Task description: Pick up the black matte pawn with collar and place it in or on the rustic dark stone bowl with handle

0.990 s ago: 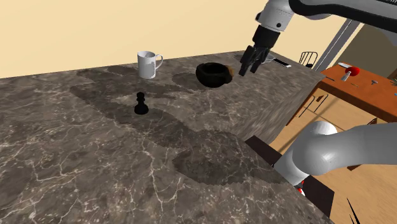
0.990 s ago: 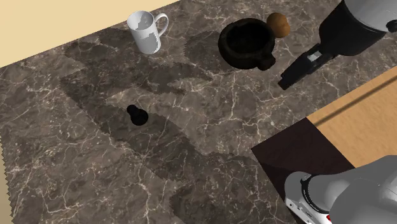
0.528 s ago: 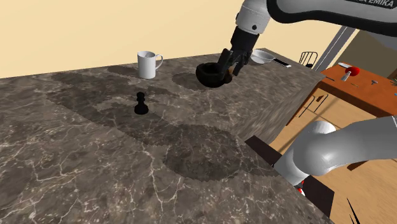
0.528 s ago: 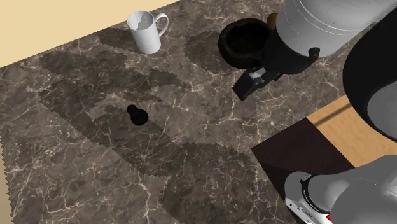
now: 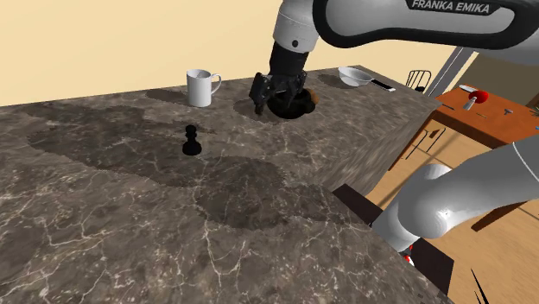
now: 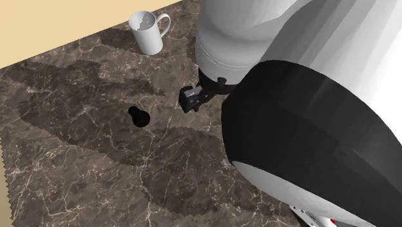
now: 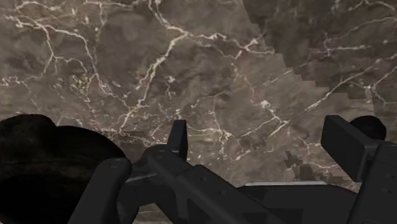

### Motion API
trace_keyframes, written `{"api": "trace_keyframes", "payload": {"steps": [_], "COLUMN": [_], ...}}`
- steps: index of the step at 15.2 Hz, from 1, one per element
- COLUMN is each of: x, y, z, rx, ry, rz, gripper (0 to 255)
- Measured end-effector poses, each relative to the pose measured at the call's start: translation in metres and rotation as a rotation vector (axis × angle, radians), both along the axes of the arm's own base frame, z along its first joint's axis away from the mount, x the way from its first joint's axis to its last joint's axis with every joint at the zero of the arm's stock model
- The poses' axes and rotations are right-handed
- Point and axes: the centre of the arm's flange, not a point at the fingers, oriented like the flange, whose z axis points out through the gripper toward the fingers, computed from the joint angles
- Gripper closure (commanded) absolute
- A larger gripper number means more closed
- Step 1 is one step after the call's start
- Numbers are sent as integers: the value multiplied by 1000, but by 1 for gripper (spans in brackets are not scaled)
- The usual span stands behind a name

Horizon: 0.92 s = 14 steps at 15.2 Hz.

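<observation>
gripper (image 5: 263, 98): fingers spread wide with nothing between them; it points down, low over the counter.
arm (image 5: 389, 19): white with dark joints, bending down onto the gripper from above.
dark bowl (image 5: 295, 104): rough and nearly black, on the counter just beyond the gripper and partly hidden by it in the shoulder view; in the wrist view it lies outside one finger, not between the two.
brown ball (image 5: 319, 98): small and round, touching or just beside the dark bowl, on its side away from the gripper.
black pawn (image 5: 192, 142): upright on the counter, untouched, apart from the gripper toward the shoulder view's left, on the side opposite the dark bowl.
white mug (image 5: 201, 87): upright, handle turned toward the gripper, past the black pawn and well apart from the fingers.
white dish (image 5: 354, 77): far past the dark bowl.
counter (image 5: 129, 224): dark veined marble, with the arm's shadow below the gripper.
</observation>
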Motion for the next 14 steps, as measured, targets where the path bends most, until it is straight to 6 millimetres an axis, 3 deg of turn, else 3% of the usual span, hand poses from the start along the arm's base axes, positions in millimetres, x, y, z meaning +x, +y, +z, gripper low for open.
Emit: {"api": "trace_keyframes", "payload": {"steps": [14], "x": [82], "y": [171], "z": [-40], "rx": [-84], "ry": [-52], "rz": [-78], "gripper": [0]}}
